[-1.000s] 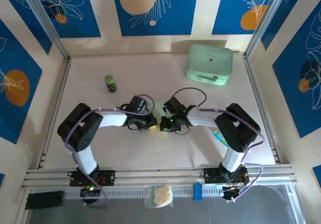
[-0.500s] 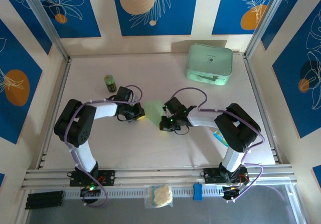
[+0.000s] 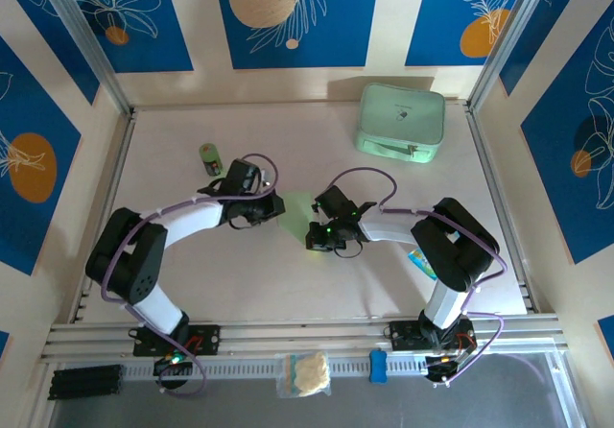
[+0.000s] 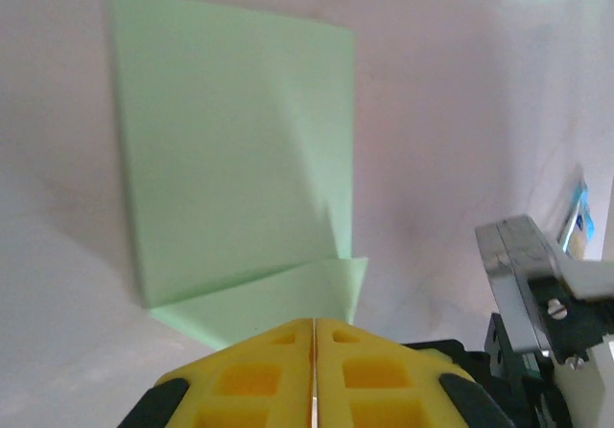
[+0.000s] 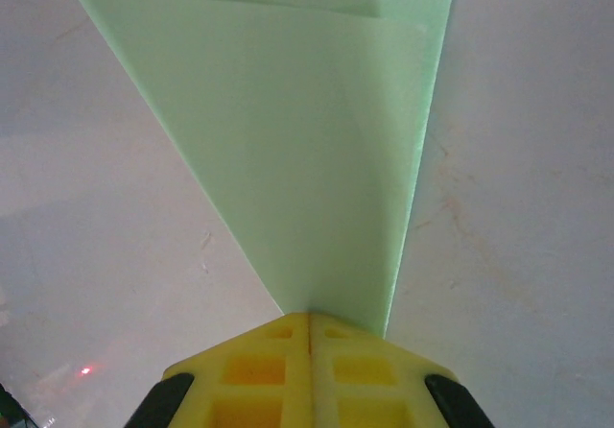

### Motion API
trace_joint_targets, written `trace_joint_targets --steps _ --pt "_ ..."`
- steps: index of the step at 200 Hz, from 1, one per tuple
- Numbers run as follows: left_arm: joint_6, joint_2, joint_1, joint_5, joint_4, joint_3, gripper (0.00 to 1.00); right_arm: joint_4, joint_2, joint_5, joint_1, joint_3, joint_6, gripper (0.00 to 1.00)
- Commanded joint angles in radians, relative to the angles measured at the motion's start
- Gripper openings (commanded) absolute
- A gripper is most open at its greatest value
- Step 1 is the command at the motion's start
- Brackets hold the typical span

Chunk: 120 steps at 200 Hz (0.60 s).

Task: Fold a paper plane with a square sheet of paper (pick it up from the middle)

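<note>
Slightly open at the left gripper point(image 4: 314, 337): yellow pads apart by one thin gap. Just ahead of those tips, some way below them, a small folded-over corner of the paper point(image 4: 230, 159), pale green and on the table. Shut at the right gripper point(image 5: 309, 324), with the paper narrowing to a point right at its tips; nipped or merely pressed down, cannot tell. Seen from above, paper lying between the two grippers, both sets of tips at its edges. Around that, bare pale pinkish table point(image 3: 384, 284), faintly smudged. Beyond and left of the left tips, near, a small green bottle point(image 3: 210, 158). Well beyond and right of the right tips, a mint case point(image 3: 401, 119) by the back wall. On every side, cream walls with blue panels point(image 3: 295, 15) of white leaves and orange discs.
</note>
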Motion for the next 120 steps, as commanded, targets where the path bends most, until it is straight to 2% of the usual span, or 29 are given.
trace_joint_targets --steps 1,32,74,120 --pt "-0.028 0.068 -0.039 0.021 0.018 0.016 0.1 -0.19 0.033 0.053 -0.005 -0.057 -0.016 0.0" --pt "-0.02 0.141 -0.056 -0.017 -0.023 0.052 0.09 -0.14 -0.023 0.022 -0.012 -0.06 -0.02 0.0" --pt "-0.023 0.176 -0.057 -0.066 -0.047 0.038 0.07 -0.029 -0.11 -0.099 -0.02 -0.039 -0.04 0.02" --pt "-0.029 0.191 -0.057 -0.097 -0.072 0.023 0.06 -0.027 -0.032 -0.076 -0.013 0.037 -0.053 0.02"
